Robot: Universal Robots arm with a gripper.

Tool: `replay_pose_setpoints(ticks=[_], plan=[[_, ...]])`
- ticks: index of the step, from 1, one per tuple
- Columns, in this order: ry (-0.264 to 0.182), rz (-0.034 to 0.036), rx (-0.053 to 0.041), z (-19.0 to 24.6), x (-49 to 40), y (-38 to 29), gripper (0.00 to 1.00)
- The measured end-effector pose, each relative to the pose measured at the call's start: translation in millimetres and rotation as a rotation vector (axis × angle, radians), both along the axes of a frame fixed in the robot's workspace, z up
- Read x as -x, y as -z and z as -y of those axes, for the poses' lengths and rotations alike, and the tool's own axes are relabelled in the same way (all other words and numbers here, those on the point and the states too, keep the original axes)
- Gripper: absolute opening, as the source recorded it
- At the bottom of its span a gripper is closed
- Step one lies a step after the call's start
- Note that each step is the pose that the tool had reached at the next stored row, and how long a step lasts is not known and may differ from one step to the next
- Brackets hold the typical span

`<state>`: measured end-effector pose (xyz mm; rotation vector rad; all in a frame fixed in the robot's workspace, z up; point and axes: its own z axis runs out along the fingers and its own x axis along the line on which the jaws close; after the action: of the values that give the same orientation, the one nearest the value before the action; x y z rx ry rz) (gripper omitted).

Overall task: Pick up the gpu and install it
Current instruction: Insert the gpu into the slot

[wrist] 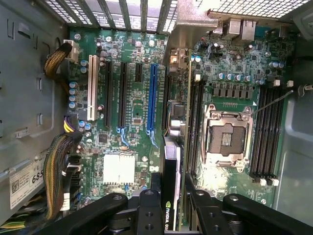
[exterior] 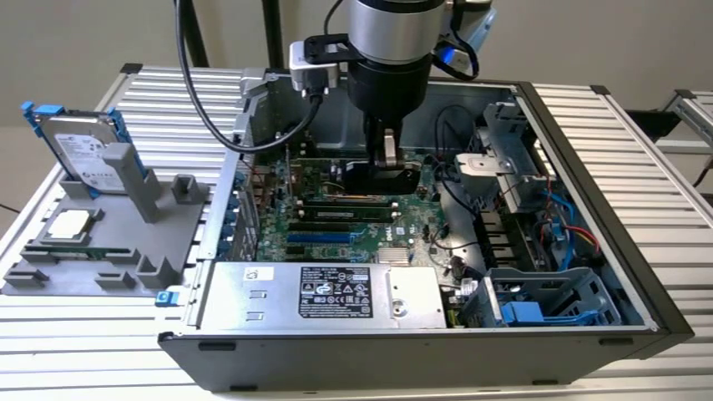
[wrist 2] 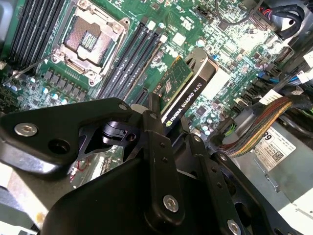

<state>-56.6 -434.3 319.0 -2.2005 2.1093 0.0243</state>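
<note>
I have the gripper clamped on the gpu, held edge-down over the motherboard inside the open case. The case lies on a slatted metal table, with a plain wall behind.

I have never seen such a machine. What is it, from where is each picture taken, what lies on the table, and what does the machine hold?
It is one robot arm with a two-fingered gripper at its end. The exterior view comes from a camera off the arm, looking down on a slatted metal table. The two wrist views come from cameras riding on the arm, so they look past the gripper. On the table stands an open computer case, its green motherboard showing. At the exterior view's left, a grey holder carries a hard drive in a blue frame and a small square CPU chip. The gripper is shut on the gpu, a slim card, and holds it edge-on over the motherboard.
</note>
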Motion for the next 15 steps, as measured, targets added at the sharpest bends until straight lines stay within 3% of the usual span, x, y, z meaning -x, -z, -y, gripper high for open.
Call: replay_pose_setpoints(ticks=[15], plan=[[0.0, 0.0004, 0.0001, 0.0, 0.0, 6.1, 0.0]])
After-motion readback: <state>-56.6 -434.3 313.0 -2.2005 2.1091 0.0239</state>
